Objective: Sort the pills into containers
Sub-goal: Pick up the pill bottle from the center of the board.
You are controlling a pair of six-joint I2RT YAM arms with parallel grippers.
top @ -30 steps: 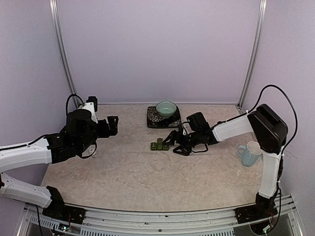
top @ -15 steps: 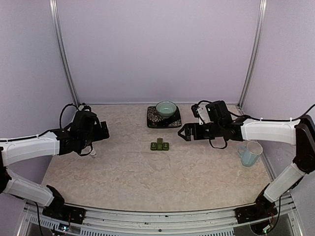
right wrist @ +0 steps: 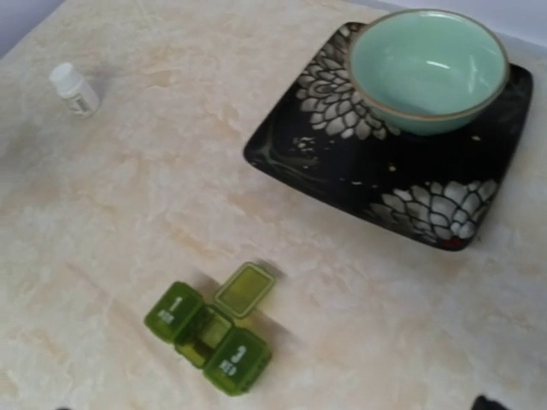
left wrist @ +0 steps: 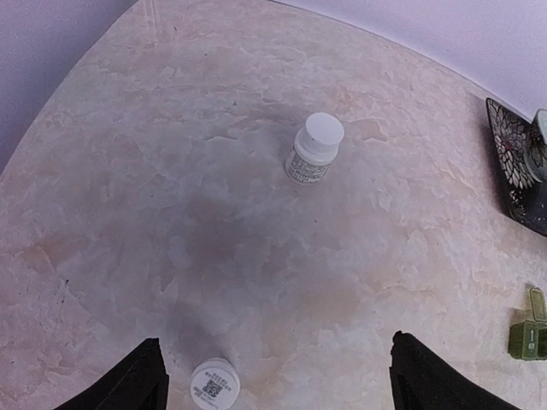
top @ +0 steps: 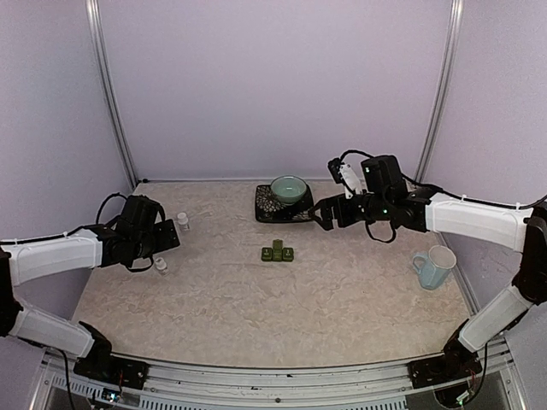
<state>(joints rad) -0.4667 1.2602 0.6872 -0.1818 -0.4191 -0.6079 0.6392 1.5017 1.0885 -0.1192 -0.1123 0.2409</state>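
Left gripper point(left wrist: 275, 383) hangs open over a small bottle point(left wrist: 214, 384) sitting nearer one finger; an off-centre close could topple it. Right gripper point(top: 325, 215) open too.

The top camera is looking down from behind the arms over the whole beige marbled counter point(top: 256, 307). Both wrist cameras are facing downward nearer in, sharing the dark green three-compartment strip point(right wrist: 209, 329) and black flower-patterned square plate point(right wrist: 291, 145).
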